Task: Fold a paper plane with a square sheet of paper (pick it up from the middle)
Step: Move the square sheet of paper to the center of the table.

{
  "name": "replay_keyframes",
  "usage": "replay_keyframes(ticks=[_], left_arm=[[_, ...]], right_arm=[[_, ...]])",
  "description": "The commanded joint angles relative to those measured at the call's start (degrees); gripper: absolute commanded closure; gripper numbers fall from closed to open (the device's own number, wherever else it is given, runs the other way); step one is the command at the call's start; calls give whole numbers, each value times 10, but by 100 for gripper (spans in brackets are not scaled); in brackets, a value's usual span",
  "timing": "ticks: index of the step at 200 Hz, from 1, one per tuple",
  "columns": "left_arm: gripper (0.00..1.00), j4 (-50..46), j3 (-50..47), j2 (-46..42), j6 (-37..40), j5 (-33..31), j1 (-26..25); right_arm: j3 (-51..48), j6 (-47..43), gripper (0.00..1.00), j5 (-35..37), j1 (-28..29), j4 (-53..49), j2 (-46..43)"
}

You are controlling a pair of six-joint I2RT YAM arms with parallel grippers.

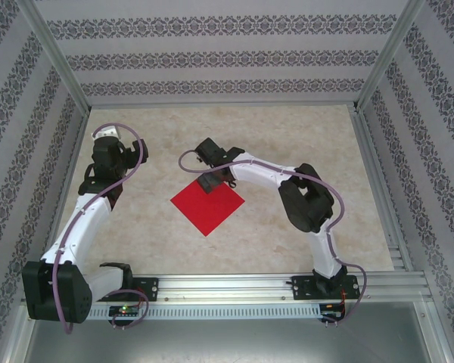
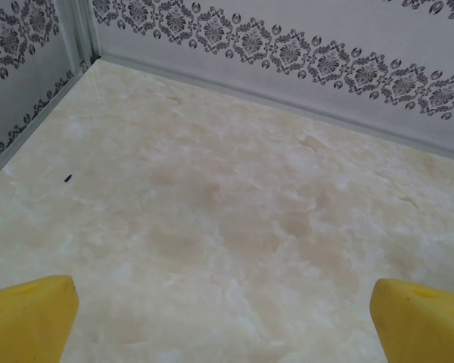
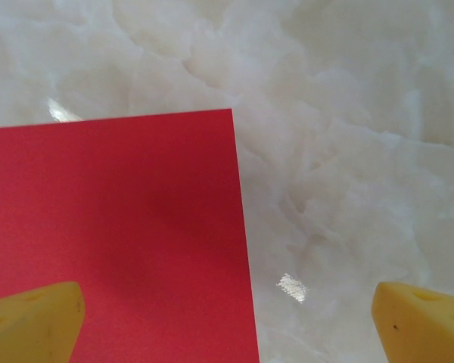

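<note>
OK, top view: the square sheet of paper [image 1: 207,206] lies flat on the table [image 1: 303,144], mid-table and a bit left of centre, no crease or fold visible, so by my read nothing of the plane is done; pick-up from the middle and every fold are left. It sits as a diamond, one corner toward the back wall, one toward the arm bases, the other two left and right; being square it has no long axis, just two equal diagonals. The right gripper [image 1: 211,181] hangs over the far corner, not the middle; the left gripper [image 1: 106,140] is well apart at the far left, off the sheet. Left wrist view: left gripper [image 2: 227,325] has its jaws spread wide, yellow fingertips [image 2: 30,318] at the frame edges, only bare table between them. Right wrist view: right gripper [image 3: 227,325] is likewise spread wide and holds nothing; one pad [image 3: 34,321] is over the red sheet [image 3: 113,227], the other over bare table, and a sharp corner of the sheet points to the upper right of the frame; contact with the paper I can't tell
</note>
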Motion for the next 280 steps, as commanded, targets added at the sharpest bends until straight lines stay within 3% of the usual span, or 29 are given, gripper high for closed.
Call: replay_keyframes(ticks=[1,82,148,187,210,233,280], left_arm=[[0,-13,16,1,-4,-10,-4],[0,-14,14,1,5,-11,-4],[0,-8,12,7,7,-8,-4],[0,-13,15,11,4,-5,-4],[0,-16,18,10,3,0,-4],[0,-20,18,11,3,8,-4],[0,-22,17,13,2,18,-3]], right_arm=[[19,-10,2,18,0,-37,19],[-25,27,2,78,-37,-44,35],[-127,170,2,131,-131,-62,-10],[-138,194,2,88,-168,-75,-87],[-109,152,2,-1,-163,-82,-116],[-79,93,2,-75,-141,-106,-94],[-19,57,2,-89,-116,-142,-27]])
